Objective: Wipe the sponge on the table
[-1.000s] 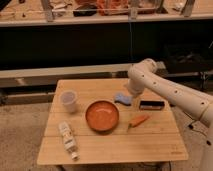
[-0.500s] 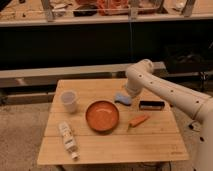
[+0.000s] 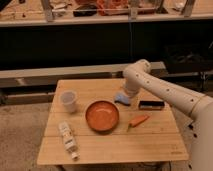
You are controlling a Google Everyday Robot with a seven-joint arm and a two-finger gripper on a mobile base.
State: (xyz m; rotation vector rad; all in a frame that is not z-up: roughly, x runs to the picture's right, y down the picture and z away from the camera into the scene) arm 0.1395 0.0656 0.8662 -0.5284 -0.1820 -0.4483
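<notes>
The small light-blue sponge (image 3: 121,98) lies on the light wooden slatted table (image 3: 110,145), just right of the orange bowl and behind it. My gripper (image 3: 128,93) hangs from the white arm that reaches in from the right. It sits directly over the sponge's right end, well clear above it. The arm's wrist hides part of the sponge.
An orange bowl (image 3: 102,115) stands mid-table. A carrot (image 3: 138,120) and a black flat bar (image 3: 151,105) lie to the right. A clear cup (image 3: 68,101) stands at the left, with a white bottle (image 3: 67,139) lying at the front left. A long grey shelf (image 3: 60,73) runs behind the table.
</notes>
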